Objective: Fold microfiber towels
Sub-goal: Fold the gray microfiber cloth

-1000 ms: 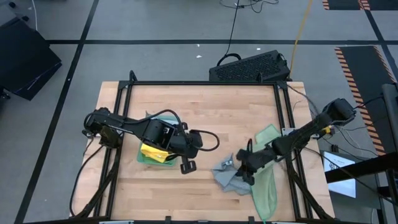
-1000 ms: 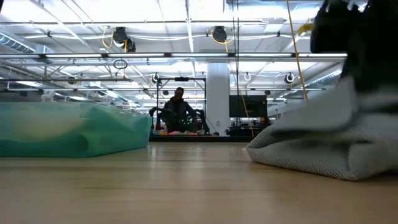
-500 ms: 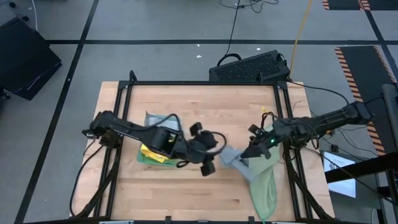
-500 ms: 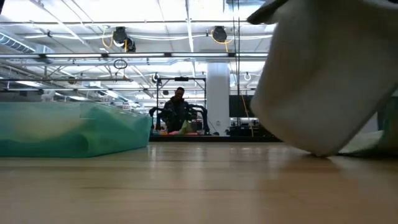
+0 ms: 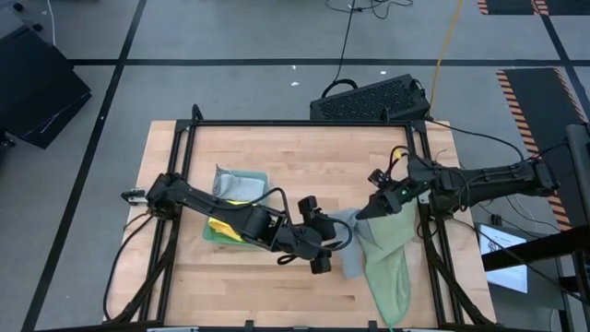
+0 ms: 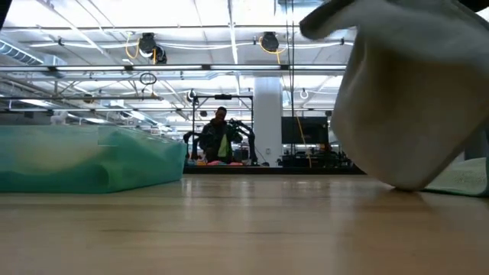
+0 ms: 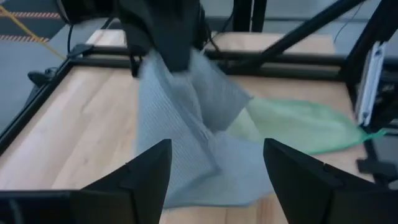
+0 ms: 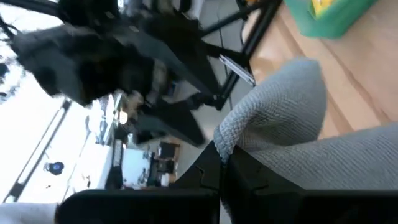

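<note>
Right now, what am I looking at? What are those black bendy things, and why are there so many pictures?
Those are two robot arms at a wooden table. Each ends in a claw with two fingers. One picture looks down from above, one looks across the tabletop, and two come from little cameras on the arms' wrists.

The right claw is shut on a corner of a grey towel, lifting it up. The left claw is open beside that same towel, not holding it. Under the grey towel lies a pale green towel. On the left sits a small green tray of towels: grey and yellow. Far behind the table, a person is in the room.
</note>
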### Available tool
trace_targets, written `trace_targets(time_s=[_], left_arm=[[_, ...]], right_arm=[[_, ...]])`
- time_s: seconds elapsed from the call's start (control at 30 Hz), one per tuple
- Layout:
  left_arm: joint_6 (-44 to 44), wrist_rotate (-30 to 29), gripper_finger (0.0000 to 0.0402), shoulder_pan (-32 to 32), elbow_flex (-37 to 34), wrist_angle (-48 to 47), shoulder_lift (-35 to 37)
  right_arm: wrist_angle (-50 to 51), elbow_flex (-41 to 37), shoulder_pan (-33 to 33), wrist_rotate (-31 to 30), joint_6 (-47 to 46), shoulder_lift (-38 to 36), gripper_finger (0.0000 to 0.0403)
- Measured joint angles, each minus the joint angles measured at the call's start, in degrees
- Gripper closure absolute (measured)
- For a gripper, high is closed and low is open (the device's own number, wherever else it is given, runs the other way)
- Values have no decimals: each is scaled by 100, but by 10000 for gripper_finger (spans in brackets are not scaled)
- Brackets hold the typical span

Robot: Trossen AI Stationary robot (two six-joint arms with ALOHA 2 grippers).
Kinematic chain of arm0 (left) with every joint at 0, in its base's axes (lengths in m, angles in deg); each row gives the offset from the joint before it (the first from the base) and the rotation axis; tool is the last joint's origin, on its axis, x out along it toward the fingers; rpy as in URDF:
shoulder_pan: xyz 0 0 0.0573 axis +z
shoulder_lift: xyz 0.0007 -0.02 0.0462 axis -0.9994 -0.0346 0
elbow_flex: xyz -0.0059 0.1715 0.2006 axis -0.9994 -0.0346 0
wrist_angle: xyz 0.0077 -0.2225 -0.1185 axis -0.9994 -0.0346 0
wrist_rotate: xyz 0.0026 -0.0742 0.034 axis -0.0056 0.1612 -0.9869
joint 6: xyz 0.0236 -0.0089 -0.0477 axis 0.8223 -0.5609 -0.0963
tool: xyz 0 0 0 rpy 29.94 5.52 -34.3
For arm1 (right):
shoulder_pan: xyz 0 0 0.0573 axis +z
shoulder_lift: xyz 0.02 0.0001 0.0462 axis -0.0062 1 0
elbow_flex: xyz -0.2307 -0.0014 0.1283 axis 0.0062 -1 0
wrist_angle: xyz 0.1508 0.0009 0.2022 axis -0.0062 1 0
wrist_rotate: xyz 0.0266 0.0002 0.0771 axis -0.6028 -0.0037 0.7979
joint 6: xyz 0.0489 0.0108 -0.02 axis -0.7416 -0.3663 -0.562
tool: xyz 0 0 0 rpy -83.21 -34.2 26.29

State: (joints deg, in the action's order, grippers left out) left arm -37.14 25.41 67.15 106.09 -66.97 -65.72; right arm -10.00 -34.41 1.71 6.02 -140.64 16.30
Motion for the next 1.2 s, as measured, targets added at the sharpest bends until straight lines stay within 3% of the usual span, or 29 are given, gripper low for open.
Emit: trace_targets(time_s=[0.17,0.37,0.63,0.87,1.03,1.2], left_arm=[[4,-106,144,7,-5,-17,-11],[103,-1085,144,66,-5,-227,-6],[72,-358,144,339,-7,-406,-98],[63,-300,149,484,-9,-842,-249],[109,94,192,600,-9,-1098,-253],[105,118,250,649,-9,-1329,-253]], right_arm=[[-284,0,-250,0,-204,36,402],[-353,0,-339,-22,-469,136,402],[-515,0,-339,-471,-779,297,402],[-589,0,-312,-647,-735,305,402],[-633,0,-312,-629,-598,305,402],[-635,0,-310,-625,-517,303,402]])
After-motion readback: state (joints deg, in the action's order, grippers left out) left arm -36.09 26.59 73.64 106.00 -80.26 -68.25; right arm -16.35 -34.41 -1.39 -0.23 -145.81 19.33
